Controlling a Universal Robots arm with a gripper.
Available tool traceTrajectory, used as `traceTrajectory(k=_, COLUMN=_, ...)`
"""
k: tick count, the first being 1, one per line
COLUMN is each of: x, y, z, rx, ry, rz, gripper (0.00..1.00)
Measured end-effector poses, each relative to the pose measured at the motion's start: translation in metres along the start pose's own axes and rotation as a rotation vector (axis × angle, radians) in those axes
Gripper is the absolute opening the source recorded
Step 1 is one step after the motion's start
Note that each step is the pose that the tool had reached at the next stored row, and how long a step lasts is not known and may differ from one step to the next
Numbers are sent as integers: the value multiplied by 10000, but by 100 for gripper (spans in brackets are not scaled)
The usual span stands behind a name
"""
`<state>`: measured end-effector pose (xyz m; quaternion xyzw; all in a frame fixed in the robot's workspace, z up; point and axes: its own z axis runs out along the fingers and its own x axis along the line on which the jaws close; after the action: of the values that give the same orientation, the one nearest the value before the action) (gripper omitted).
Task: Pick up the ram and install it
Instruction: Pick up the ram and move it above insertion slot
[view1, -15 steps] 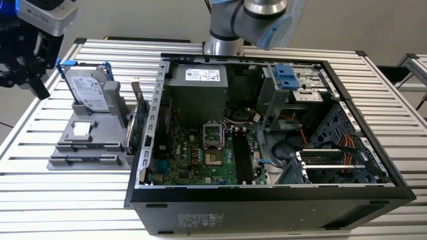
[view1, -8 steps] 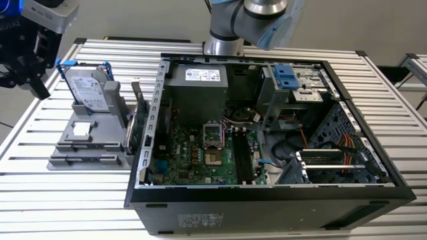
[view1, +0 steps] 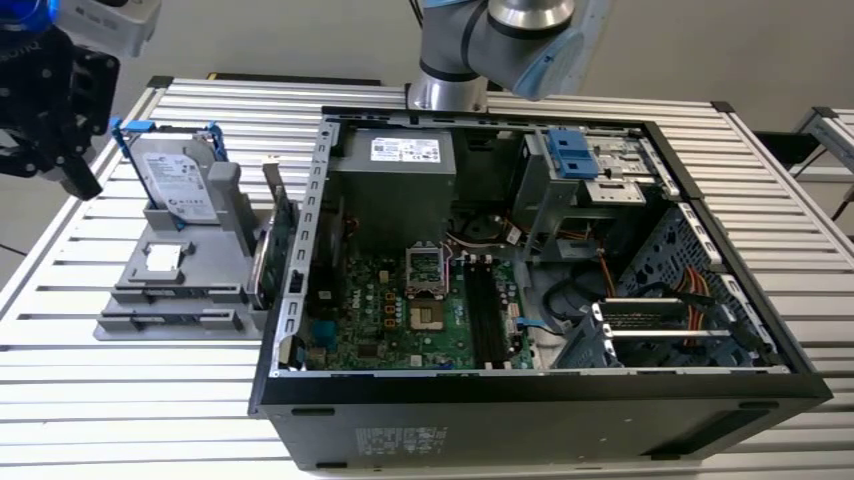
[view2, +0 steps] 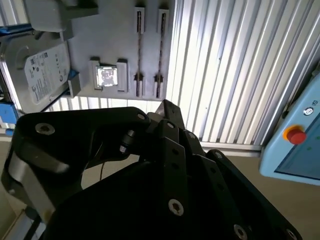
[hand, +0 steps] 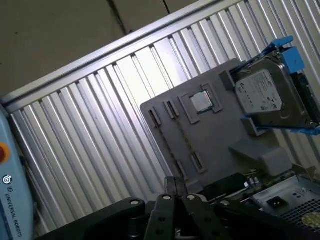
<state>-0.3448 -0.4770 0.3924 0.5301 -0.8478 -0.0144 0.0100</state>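
Plainly, the gripper (view1: 78, 180) hangs at the upper left of the exterior view, off to the side of the grey tray (view1: 207, 272). In both wrist views its fingers look pressed together on nothing. The ram cannot be placed for sure. Two narrow slots (view2: 139, 50) at the top centre of the second wrist view each show a thin dark line, perhaps a stick on edge. If the gripper came down closed, it would likely knock a board rather than grip it. The processor chip (view2: 107, 76) and hard drive (view2: 45, 75) sit just beside the slots, so a skewed approach risks striking them.
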Motion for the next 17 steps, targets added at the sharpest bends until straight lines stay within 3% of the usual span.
traceTrajectory(k=17, x=0, y=0, z=1, rx=15, ry=58, rz=-1848, gripper=0)
